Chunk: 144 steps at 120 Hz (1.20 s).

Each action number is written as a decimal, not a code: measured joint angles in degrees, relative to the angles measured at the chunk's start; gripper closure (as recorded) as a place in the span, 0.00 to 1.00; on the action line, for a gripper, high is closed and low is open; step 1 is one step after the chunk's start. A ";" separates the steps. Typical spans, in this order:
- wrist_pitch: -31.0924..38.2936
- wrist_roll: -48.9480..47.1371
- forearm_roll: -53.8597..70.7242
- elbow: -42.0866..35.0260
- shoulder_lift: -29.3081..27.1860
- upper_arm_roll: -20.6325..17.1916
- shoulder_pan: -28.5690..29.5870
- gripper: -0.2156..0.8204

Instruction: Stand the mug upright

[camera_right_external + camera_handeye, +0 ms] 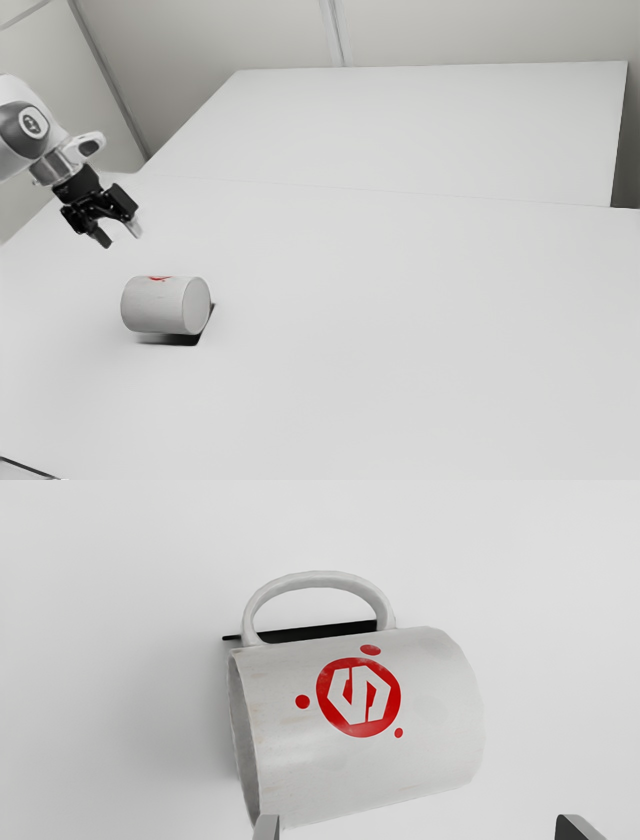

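Observation:
My gripper (120, 236) hangs in the air above the table, a little above and to the exterior view's left of the mug (160, 305). The white mug lies on its side, its round base facing the exterior view's right. In the wrist view the mug (350, 760) shows a red logo, its handle out to the side away from my fingers, and part of its open mouth. The gripper (417, 827) is open, fingertips wide apart, holding nothing; one tip overlaps the mug's rim in that view.
The white table (400, 330) stretches around the mug, with a flat black object beside it. Another white surface (420, 120) lies at the back of the exterior view. A dark thin edge (30, 468) crosses the exterior view's lower left corner.

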 joint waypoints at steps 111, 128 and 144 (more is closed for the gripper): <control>-8.32 33.49 -21.45 3.05 20.15 -6.95 20.81 0.21; -9.15 35.82 -23.16 2.64 21.08 -8.97 21.95 0.21; -10.27 37.39 -24.07 2.09 21.28 -9.44 22.07 0.27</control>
